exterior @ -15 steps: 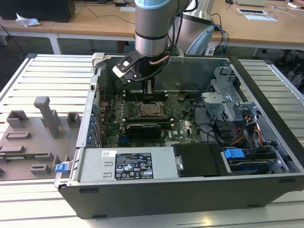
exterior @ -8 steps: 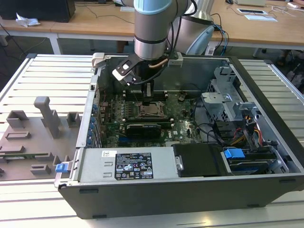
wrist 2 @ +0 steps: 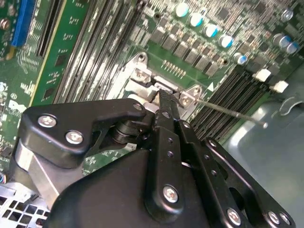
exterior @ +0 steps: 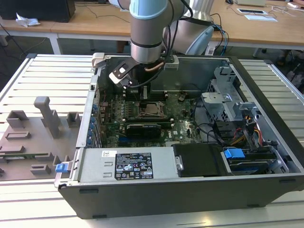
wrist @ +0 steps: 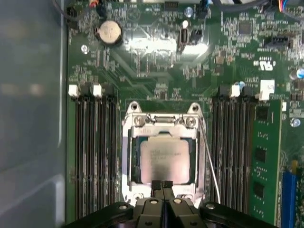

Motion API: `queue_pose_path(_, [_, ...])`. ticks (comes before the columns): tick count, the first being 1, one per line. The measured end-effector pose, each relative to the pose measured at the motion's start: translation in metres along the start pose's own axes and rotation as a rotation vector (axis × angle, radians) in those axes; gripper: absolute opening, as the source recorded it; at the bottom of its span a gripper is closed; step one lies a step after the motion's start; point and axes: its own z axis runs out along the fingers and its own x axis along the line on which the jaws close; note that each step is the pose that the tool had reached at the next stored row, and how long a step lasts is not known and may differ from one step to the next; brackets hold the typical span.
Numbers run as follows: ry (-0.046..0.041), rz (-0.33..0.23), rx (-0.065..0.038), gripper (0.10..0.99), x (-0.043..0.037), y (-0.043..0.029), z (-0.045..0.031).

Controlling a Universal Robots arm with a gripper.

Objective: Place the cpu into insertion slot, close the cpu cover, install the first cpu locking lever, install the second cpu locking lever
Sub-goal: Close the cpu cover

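The cpu (wrist: 164, 161) lies flat in the insertion slot (exterior: 151, 109), its pale metal top showing through the window of the cpu cover (wrist: 126, 156). The cover lies down over the chip as a silvery frame. My gripper (wrist: 161, 184) is shut with nothing between its fingers, and its tips sit at the cover's near edge. In the second wrist view the gripper (wrist 2: 164, 98) points down at the socket's metal bracket (wrist 2: 142, 78). A thin locking lever (wrist: 212, 164) stands free beside the socket, seen as a raised rod (wrist 2: 232, 114). The other lever cannot be made out.
Long black memory slots (wrist: 92, 152) flank the socket, with a green module (wrist: 263, 156) beyond one bank. The arm (exterior: 147, 42) reaches down into the open case. A power supply (exterior: 128, 164), a drive cage (exterior: 225, 102) and cables (exterior: 213, 130) surround the board.
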Motion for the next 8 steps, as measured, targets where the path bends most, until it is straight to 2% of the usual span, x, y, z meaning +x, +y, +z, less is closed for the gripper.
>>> queue_pose_path(1, [0.0000,0.000,0.000,0.106,0.0000,-0.0018,0.0006])
queue_pose_path(2, [0.0001,0.000,0.000,0.106,0.0000,-0.0060,0.0043])
queue_pose_path(3, [0.0002,-0.001,0.000,0.106,-0.0001,-0.0056,0.0060])
queue_pose_path(4, [0.0040,-0.003,0.000,0.106,-0.0001,0.0050,0.0062])
queue_pose_path(5, [0.0072,-0.004,0.000,0.106,-0.0003,0.0120,0.0062])
queue_pose_path(8, [0.0090,-0.004,0.001,0.106,-0.0004,0.0252,0.0061])
